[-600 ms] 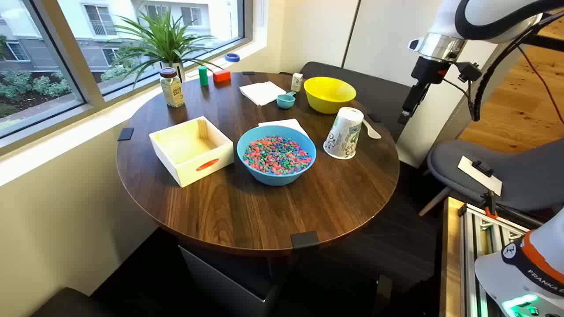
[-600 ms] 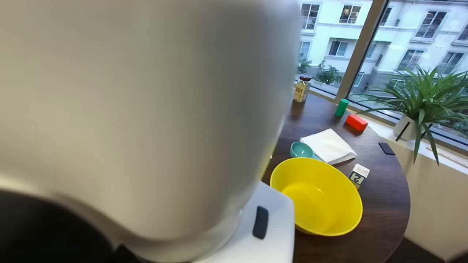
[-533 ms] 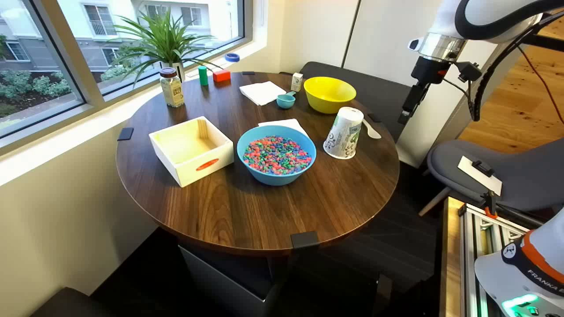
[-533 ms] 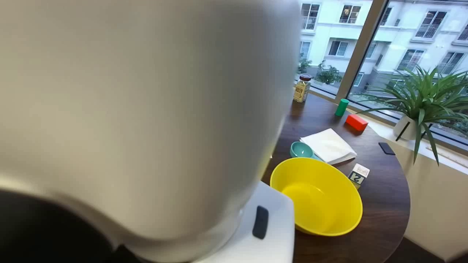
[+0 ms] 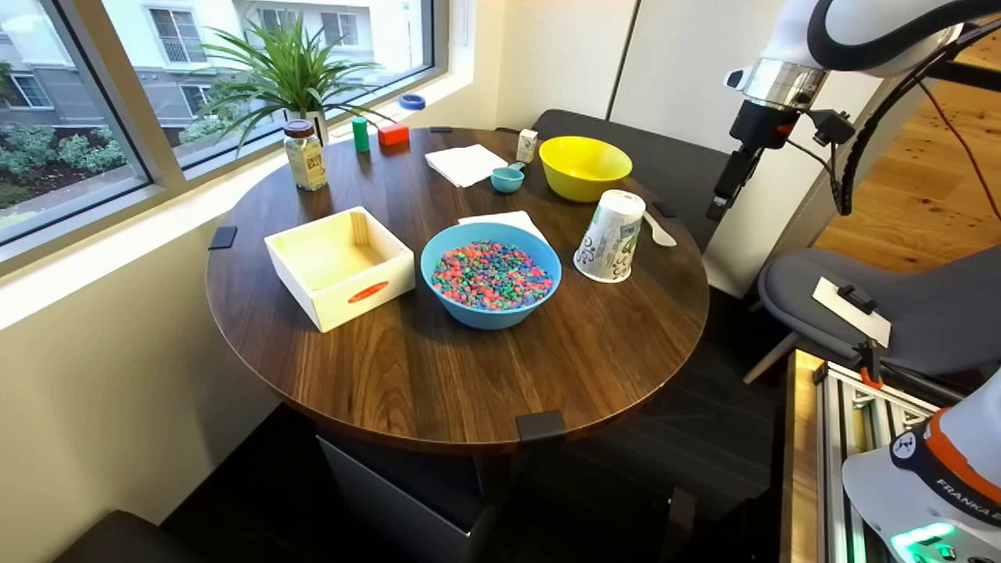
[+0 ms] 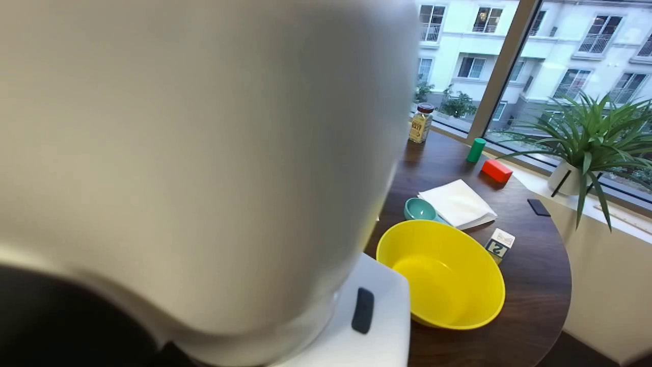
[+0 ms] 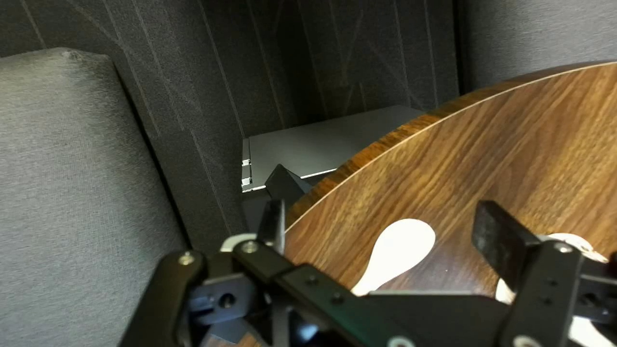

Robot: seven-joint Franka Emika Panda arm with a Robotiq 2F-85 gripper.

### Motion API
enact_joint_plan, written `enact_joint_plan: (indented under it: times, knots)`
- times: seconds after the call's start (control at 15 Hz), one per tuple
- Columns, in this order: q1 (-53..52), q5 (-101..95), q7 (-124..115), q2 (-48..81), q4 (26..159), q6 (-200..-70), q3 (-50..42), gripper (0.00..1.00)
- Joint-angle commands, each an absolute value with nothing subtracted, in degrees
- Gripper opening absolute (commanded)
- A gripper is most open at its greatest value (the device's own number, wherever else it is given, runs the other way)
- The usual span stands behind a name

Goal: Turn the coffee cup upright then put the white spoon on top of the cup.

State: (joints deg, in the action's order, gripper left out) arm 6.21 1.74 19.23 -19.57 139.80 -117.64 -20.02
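Coffee cup (image 5: 611, 238) is standing upside down on the brown table (image 5: 438, 383), with its wide end sitting at the bottom and its narrow end pointing up. In an exterior view, you are seeing the white spoon (image 5: 662, 234) just behind it, lying flat near the table's edge. Its handle is running back toward the cup, but that view is not telling you if they are touching. Your gripper (image 7: 381, 214) is hanging up in the air, apart from the cup and the spoon, and its jaws are standing wide apart. In the wrist view, you are looking down at the spoon's round end between the jaws, while the gripper is covering most of the handle. The blue bowl (image 5: 490, 319) is sitting near the cup and holding lots of tiny colourful bits (image 5: 493, 275). Just beside that bowl, the wooden box (image 5: 344, 309) is sitting. In both exterior views, the yellow bowl (image 5: 583, 189) is resting near the little blue-green scoop (image 5: 507, 181) and the small block (image 5: 527, 147). A white napkin (image 5: 465, 166) is lying flat by the scoop, and the jar (image 5: 307, 164) is standing up near the table's edge. In an exterior view, a big blurry pale shape (image 6: 204, 153) is filling the left side and much of the middle.
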Motion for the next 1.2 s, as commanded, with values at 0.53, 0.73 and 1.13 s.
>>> enact_joint_plan:
  times: [0.53,0.73,1.13]
  knots:
    - [6.9,18.0,-1.5,-18.2,133.4,-111.3,-12.3,1.0]
    - [7.7,18.2,-11.4,-16.8,130.5,-110.0,-10.5,1.0]
    - [8.1,19.3,-23.3,-10.3,122.2,-103.3,-9.7,1.0]
